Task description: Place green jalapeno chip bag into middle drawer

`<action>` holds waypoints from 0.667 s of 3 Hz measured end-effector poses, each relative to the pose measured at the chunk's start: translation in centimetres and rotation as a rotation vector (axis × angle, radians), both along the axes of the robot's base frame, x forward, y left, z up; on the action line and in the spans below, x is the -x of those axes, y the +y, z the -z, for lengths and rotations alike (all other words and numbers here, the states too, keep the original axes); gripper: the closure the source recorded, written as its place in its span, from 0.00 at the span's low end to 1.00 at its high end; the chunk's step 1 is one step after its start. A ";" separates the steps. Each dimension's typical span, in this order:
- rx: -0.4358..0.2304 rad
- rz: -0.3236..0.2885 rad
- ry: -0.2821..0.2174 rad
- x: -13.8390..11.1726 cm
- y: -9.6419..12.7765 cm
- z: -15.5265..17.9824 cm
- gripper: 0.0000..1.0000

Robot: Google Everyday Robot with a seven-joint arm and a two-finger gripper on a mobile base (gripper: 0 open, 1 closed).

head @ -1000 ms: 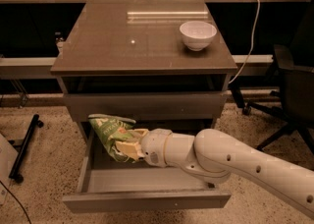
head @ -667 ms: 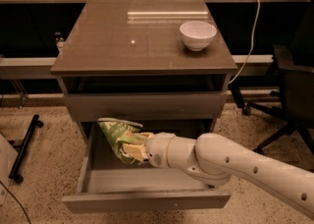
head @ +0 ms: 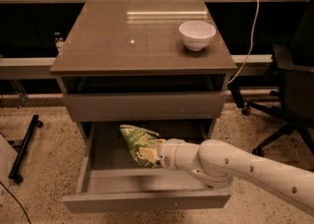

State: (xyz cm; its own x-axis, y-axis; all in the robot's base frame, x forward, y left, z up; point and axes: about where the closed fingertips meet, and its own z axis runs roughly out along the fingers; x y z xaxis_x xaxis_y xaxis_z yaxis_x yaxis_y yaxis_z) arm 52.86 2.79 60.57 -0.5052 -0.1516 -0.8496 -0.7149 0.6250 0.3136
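Speckled stone-look flooring (head: 44,169) runs under the whole station, with a dark glazed wall and a metal rail behind.

1. A grey-brown drawer cabinet (head: 122,46) stands centre frame. Its glossy top is bare on the left and centre.
2. A black office chair (head: 294,90) sits to the right, apart from the cabinet. A black wheeled stand (head: 24,147) lies on the floor to the left.
3. The white robot arm (head: 255,169) enters from the lower right and reaches leftward across the pulled-out box.
4. The middle drawer (head: 147,201) is drawn fully forward, its grey floor exposed. The upper drawer front (head: 142,106) above it is closed flush.
5. A white bowl (head: 197,35) rests on the cabinet top near the right edge. It plays no part in this step.
6. A white cable (head: 252,31) hangs down behind the cabinet's right edge.
7. The green jalapeno chip bag (head: 137,142) is inside the drawer opening, left of centre, standing tilted. Whether its lower edge touches the drawer floor cannot be determined.
8. The gripper (head: 156,153) is at the bag's right edge, over the drawer interior, and appears clamped on the bag, which it holds upright.

Assessment: the bag is positioned within the walls so that release would drop it inside. Release has not yet occurred.
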 end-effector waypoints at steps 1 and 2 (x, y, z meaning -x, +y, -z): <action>0.017 0.068 0.050 -1.1 -2.8 3.8 0.84; 0.031 0.128 0.087 -1.9 -5.5 7.0 0.61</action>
